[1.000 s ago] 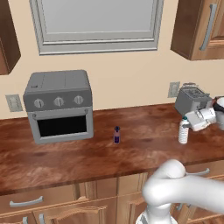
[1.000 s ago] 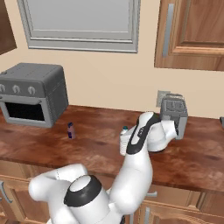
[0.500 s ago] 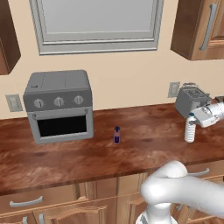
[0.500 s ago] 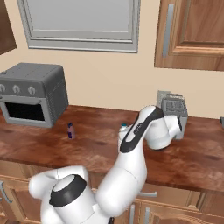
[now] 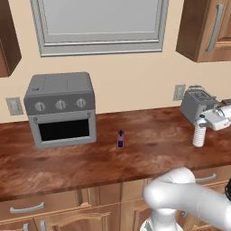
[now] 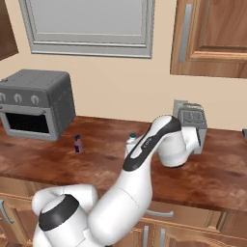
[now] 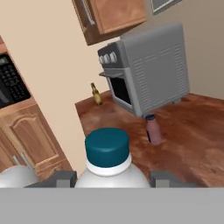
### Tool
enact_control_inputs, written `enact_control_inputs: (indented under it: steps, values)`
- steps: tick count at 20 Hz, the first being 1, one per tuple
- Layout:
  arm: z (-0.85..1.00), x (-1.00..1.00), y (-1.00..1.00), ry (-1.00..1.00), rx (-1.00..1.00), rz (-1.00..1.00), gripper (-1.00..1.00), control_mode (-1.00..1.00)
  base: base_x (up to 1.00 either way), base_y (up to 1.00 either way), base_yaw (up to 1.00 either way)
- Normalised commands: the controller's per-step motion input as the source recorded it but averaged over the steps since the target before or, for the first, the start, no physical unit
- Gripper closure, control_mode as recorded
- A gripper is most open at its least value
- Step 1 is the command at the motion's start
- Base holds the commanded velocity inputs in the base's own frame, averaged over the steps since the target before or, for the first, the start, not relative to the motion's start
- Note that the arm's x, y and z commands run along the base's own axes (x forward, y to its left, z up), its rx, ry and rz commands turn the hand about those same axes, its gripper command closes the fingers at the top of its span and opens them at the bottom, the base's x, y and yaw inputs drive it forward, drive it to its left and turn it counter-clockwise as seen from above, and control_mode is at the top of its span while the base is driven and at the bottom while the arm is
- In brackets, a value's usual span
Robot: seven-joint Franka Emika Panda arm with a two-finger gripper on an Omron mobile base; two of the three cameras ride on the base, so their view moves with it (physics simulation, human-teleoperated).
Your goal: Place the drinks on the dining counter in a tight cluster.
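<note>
Carried rightward since the earlier frames, the water bottle [image 5: 198,135] now hangs at the 3 o'clock edge of the left base view, in front of the toaster [image 5: 196,104]; a second ago it was nearer the middle of the bench [image 5: 67,167]. Gripper [image 7: 111,178]: the jaws stand parted to the bottle's width, one finger [image 7: 61,179] on each side of its shoulder, grasping it just below the dark cap. Whether the bottle's base touches the bench cannot be told. In the hand view the purple bottle [image 7: 152,129] stands upright at 2 o'clock from the cap, near the toaster oven [image 7: 148,70]. The amber bottle [image 7: 96,94] stands upright at 12 o'clock, farther back, beside the wall. In the left base view the purple bottle [image 5: 120,139] stands at centre, at 4 o'clock from the toaster oven [image 5: 61,109] and well apart from the held bottle. Wall cabinets [image 5: 205,27] hang at 1 o'clock.
</note>
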Motion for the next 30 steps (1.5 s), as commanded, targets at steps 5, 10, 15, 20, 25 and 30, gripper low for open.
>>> enact_control_inputs:
  steps: [5,10,15,20,25,30]
  values:
    - [0.30,-0.32,0.16,0.00,0.08,0.00,1.00,-1.00,0.00,0.00,0.00]
    - [0.27,-0.37,0.17,0.00,0.07,0.00,1.00,-1.00,0.00,0.00,0.00]
    - [0.21,-0.30,0.11,0.00,0.09,0.00,1.00,-1.00,0.00,0.00,0.00]
    - [0.01,-0.02,0.00,0.00,0.00,0.00,1.00,1.00,0.00,0.00,0.00]
    - [0.00,0.00,0.00,0.00,0.00,0.00,1.00,1.00,-0.26,0.02,0.01]
    - [0.00,0.00,0.00,0.00,0.00,0.00,1.00,1.00,-0.68,0.02,0.05]
